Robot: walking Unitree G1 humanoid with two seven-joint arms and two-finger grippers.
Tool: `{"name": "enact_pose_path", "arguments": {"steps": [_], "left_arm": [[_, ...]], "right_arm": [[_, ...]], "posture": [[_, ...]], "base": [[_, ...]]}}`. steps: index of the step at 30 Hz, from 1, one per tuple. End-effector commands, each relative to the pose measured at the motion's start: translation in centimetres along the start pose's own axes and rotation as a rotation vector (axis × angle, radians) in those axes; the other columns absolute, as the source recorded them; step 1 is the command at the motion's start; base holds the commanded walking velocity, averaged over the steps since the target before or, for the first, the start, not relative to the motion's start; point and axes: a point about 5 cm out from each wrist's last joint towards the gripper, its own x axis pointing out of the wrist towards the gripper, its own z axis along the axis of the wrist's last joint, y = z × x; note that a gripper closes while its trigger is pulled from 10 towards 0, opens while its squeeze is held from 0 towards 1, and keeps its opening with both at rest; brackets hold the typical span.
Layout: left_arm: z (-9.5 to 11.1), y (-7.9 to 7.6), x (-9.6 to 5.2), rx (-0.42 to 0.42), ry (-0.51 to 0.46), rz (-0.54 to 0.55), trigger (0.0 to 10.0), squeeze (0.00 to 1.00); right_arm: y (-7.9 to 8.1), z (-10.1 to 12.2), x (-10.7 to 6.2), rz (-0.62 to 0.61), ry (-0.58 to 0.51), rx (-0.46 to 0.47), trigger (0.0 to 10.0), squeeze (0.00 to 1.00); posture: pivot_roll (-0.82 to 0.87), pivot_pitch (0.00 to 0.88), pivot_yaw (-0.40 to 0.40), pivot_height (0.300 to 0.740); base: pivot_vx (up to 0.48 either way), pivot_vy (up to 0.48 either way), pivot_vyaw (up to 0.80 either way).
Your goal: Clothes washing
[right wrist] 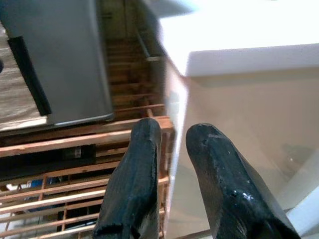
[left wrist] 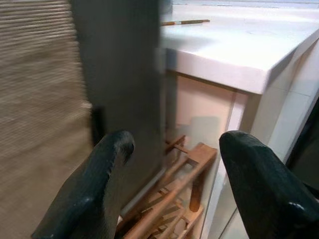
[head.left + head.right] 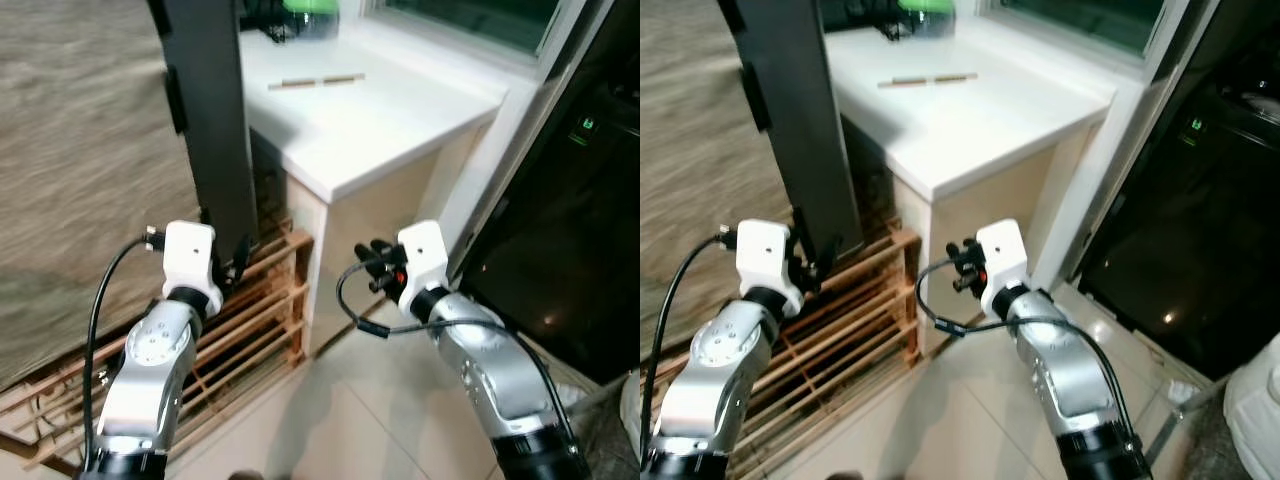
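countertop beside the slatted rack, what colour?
White. The countertop shows best in the left eye view, above the light-brown wooden slatted rack.

A tall dark flat panel (image 3: pixel 210 120) leans just ahead on the left, its foot on a slatted wooden rack (image 3: pixel 250 310). A white counter's corner (image 3: pixel 340 185) juts between both arms; pale floor tiles (image 3: pixel 330 420) below lie open.
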Motion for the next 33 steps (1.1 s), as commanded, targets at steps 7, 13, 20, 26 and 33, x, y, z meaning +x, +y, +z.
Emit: {"name": "enact_pose_path", "arguments": {"steps": [7,13,20,26,33], "left_arm": [[-5.2,1.3,0.1,-0.021,0.183,0.01,10.0,0.0],[-13.8,3.3,-2.5,-0.054,0.521,0.084,10.0,0.0],[-19.4,2.7,-7.9,-0.099,0.814,0.1,10.0,0.0],[-21.3,1.9,-9.8,-0.125,0.958,0.101,10.0,0.0],[-21.3,1.8,-9.4,-0.218,0.927,0.164,10.0,0.0]], "right_arm": [[-3.3,-5.4,-1.1,-0.219,0.22,0.018,10.0,0.0],[-3.7,-12.9,-2.4,-0.265,0.489,0.11,10.0,0.0],[-1.9,-20.4,-7.3,-0.324,0.83,0.2,10.0,0.0],[-1.3,-22.3,-9.0,-0.321,0.969,0.28,10.0,0.0],[-1.4,-22.9,-9.6,-0.318,0.988,0.332,10.0,0.0]], "posture": [[0.06,0.0,-0.027,0.74],[0.03,0.0,-0.008,0.74],[0.02,0.0,-0.006,0.74],[0.03,0.0,-0.022,0.74],[0.03,0.0,-0.041,0.74]], "base": [[0.0,0.0,0.0],[0.0,0.0,0.0],[0.0,0.0,0.0],[0.0,0.0,0.0],[0.0,0.0,0.0]]}}
